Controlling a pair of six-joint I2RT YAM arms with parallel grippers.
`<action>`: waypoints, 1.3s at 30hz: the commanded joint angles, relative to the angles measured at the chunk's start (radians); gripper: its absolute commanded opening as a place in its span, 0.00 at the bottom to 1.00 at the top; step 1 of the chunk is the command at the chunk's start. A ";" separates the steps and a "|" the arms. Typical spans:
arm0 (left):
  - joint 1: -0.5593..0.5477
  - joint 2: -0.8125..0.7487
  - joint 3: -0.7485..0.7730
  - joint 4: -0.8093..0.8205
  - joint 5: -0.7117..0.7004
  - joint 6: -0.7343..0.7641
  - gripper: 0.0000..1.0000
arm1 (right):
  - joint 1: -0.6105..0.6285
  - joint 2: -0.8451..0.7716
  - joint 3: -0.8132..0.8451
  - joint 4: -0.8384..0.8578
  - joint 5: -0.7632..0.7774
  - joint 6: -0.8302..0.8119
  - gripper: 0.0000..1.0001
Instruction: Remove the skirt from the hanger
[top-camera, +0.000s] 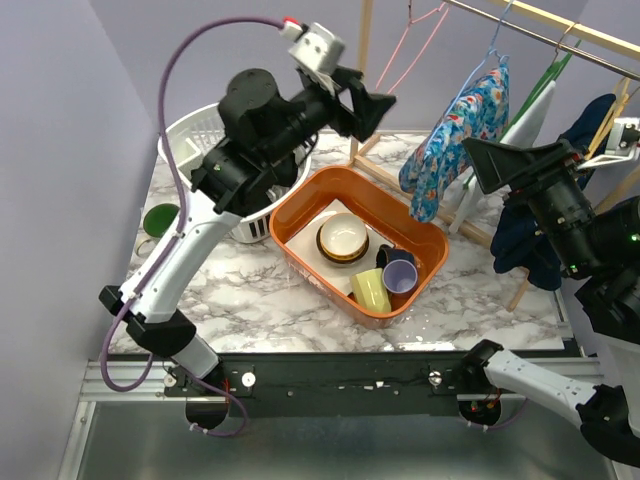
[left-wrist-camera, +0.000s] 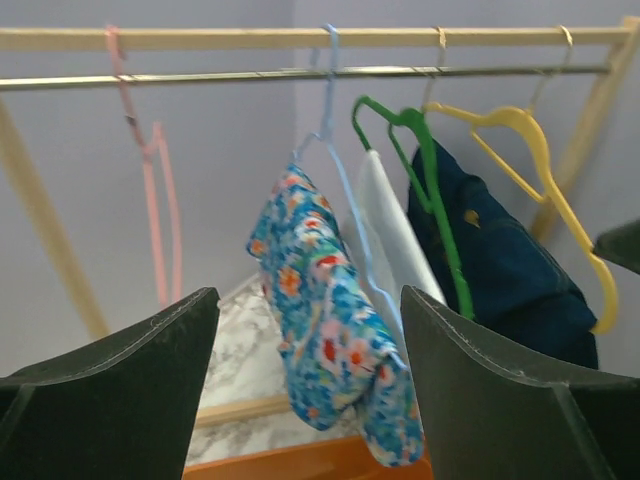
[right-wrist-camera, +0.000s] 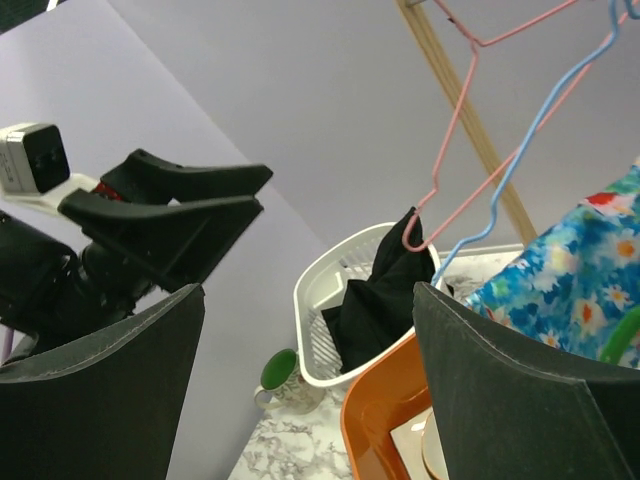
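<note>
The left gripper (top-camera: 378, 112) and right gripper (top-camera: 478, 165) gape empty. The skirt (left-wrist-camera: 330, 340) hangs ahead, between the left fingers (left-wrist-camera: 130, 390). They should pinch cloth, not hanger (left-wrist-camera: 330, 120).

10 o'clock, left wrist view: open air between the pink hanger (left-wrist-camera: 155, 210) and the floral skirt (left-wrist-camera: 330, 340), a clear lane.
3 o'clock: white garment (left-wrist-camera: 385, 220), green hanger (left-wrist-camera: 437, 200), navy garment (left-wrist-camera: 500, 280) and yellow hanger (left-wrist-camera: 545, 170) crowd just beside the skirt.
12 o'clock: rail (left-wrist-camera: 220, 77) and wooden bar (left-wrist-camera: 250, 38) close the way up; the blue hanger (left-wrist-camera: 328, 95) hooks there.
6 o'clock: orange tub (left-wrist-camera: 300, 462) sits below the hem.
9 o'clock: slanted rack post (left-wrist-camera: 55, 235).
</note>
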 joint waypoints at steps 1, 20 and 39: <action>-0.177 0.016 -0.038 -0.082 -0.134 0.072 0.83 | 0.004 -0.050 -0.035 0.013 0.081 0.039 0.91; -0.269 0.348 0.244 -0.170 -0.343 0.234 0.68 | 0.004 -0.099 -0.055 0.030 0.050 0.040 0.91; -0.269 0.284 0.214 -0.013 -0.412 0.257 0.00 | 0.004 -0.069 -0.050 0.051 0.033 0.043 0.91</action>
